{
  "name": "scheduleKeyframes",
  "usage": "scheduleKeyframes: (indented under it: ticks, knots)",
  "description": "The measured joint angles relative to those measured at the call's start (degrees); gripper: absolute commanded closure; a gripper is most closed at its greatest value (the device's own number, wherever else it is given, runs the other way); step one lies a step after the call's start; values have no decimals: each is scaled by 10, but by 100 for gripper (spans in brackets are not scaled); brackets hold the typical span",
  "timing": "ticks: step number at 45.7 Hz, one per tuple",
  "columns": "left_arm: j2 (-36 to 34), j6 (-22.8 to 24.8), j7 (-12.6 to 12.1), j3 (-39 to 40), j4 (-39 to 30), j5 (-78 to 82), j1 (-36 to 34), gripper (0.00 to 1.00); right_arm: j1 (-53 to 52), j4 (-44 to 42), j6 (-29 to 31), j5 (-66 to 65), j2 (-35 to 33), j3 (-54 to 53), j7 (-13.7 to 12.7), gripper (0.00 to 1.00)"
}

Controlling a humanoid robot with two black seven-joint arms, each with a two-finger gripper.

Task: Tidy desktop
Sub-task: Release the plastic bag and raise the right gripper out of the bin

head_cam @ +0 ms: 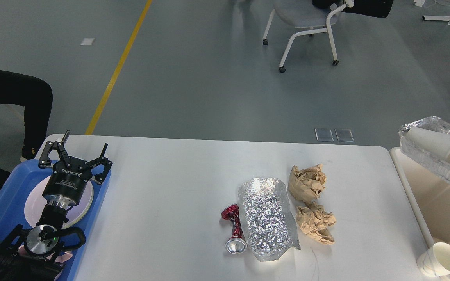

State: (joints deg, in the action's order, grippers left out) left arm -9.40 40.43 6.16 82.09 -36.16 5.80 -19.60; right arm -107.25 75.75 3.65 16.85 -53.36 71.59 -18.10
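Note:
The white desktop carries a crushed red can, a crumpled foil sheet and two balls of brown paper, all grouped right of centre. My left gripper stands open at the table's left end, over the blue tray and its pale plate, with nothing between its fingers. At the far right a foil container with a white paper cup lying in it hangs above the beige bin. My right gripper is out of view past the right edge.
Another white paper cup lies against the bin's near-left rim beside some cardboard. Beyond the table, a chair stands on the grey floor. A person's dark leg is at the far left.

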Motion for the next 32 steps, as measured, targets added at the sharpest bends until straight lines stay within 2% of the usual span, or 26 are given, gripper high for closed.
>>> scheduleKeyframes:
  ticks: [8, 16, 23, 32]
  knots:
    - [0, 0, 0, 0, 0, 0, 0, 4, 13, -41, -4, 3, -6, 10, 0, 100]
    - [0, 0, 0, 0, 0, 0, 0, 4, 98, -121, -8, 2, -13, -20, 2, 100]
    - [0, 0, 0, 0, 0, 0, 0, 4, 204, -191, -8, 1, -17, -76, 3, 100]
    - [0, 0, 0, 0, 0, 0, 0, 4, 378, -299, -6, -1, 4, -203, 3, 100]
